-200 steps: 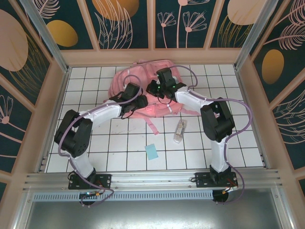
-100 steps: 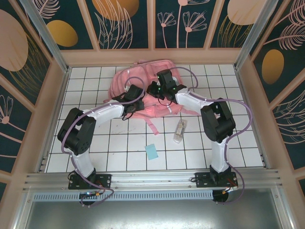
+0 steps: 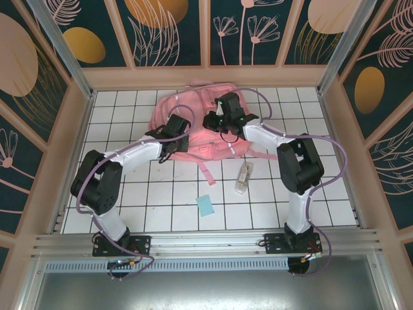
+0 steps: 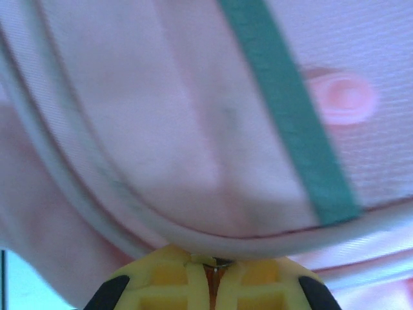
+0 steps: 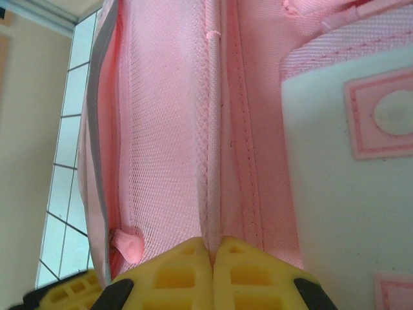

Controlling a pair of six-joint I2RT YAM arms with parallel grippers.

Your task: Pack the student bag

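Student bag (image 3: pixel 193 119): pink, lies flat in the upper centre of the overhead frame, on the far part of the white tiled tabletop (image 3: pixel 161 206), with one strap trailing down-frame toward the middle tiles. Left arm (image 3: pixel 129 155) reaches in from lower left up to the bag's lower-left edge; right arm (image 3: pixel 284 145) reaches from lower right to the bag's upper middle. Left hand (image 4: pixel 210 271): yellow fingertips pressed together, right against a grey-piped rim of the bag. Cannot tell whether fabric is caught between them; wrist view is blurred. A teal band (image 4: pixel 290 116) runs diagonally across the pink fabric above the tips. Right hand (image 5: pixel 211 258): fingertips pressed together, pinching a raised pink seam of the bag that runs straight up-frame from between them. A pink zipper pull (image 5: pixel 126 245) sits just left of the tips, and a whitish panel (image 5: pixel 348 194) covers the right side of that view. Clear oblong case (image 3: pixel 243 177): on the tiles below the bag's lower-right corner, apart from it. Small light-blue card (image 3: pixel 205 205): lower centre, near the strap end, not touching.
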